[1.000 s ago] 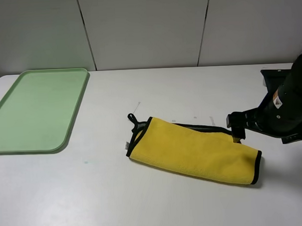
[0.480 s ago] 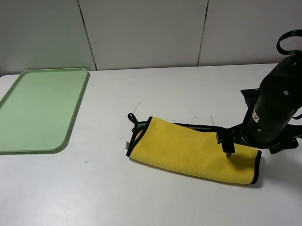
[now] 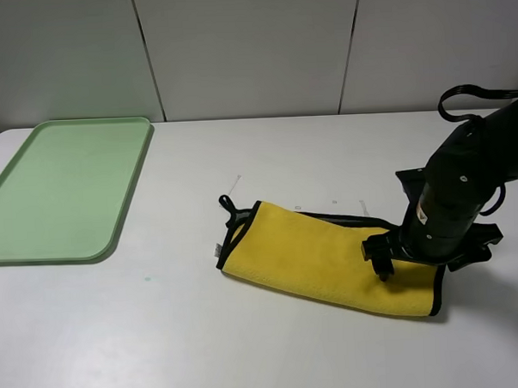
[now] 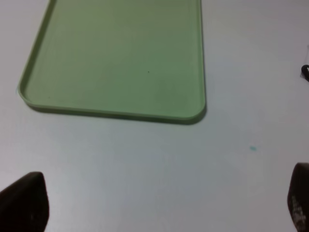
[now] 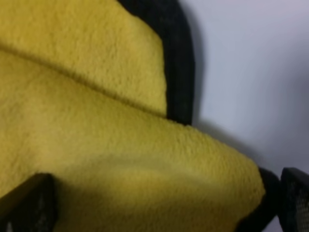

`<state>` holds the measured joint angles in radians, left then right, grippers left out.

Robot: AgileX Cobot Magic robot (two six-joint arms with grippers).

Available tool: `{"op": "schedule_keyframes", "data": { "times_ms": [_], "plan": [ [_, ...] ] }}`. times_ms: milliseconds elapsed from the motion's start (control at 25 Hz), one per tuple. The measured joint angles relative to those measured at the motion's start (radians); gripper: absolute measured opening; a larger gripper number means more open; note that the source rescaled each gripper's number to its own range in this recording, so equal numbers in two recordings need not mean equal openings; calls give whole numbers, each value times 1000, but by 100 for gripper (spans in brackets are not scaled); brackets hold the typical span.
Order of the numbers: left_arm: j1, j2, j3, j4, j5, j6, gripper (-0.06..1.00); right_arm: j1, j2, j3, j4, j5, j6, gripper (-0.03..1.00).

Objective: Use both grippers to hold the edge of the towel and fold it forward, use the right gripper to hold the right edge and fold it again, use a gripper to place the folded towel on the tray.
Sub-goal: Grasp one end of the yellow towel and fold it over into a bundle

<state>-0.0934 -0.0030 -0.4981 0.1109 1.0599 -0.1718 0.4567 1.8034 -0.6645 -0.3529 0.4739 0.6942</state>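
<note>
My right end effector (image 3: 384,263), fingers spread and empty, hovers over the right end of the towel (image 3: 313,256) on the desk (image 3: 205,334); best to go low, pinch both layers, then fold leftward.

Yellow towel (image 3: 313,260) edged in black, pale green tray (image 3: 61,190), white table (image 3: 162,336), grey-white wall (image 3: 244,48)

Here we are at what looks like a robotics lab bench. There's a plain white tabletop (image 3: 249,349) backed by blank grey wall panels (image 3: 244,48) with straight seams. A black robot arm (image 3: 465,185) with a looped cable (image 3: 461,95) leans over it. Two props are set out, a green tray (image 3: 61,185) and a yellow towel (image 3: 322,260).
</note>
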Motion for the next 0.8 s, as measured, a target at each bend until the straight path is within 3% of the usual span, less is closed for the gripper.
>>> {"op": "schedule_keyframes", "data": {
  "times_ms": [280, 360, 680, 800],
  "plan": [
    [0, 0, 0, 0, 0, 0, 100, 0, 14, -5, 3, -6, -12, 95],
    [0, 0, 0, 0, 0, 0, 100, 0, 17, -5, 19, -22, -13, 84],
    [0, 0, 0, 0, 0, 0, 100, 9, 27, -7, 48, -112, -9, 17],
    [0, 0, 0, 0, 0, 0, 100, 9, 29, -7, 43, -115, -13, 13]
  ]
}}
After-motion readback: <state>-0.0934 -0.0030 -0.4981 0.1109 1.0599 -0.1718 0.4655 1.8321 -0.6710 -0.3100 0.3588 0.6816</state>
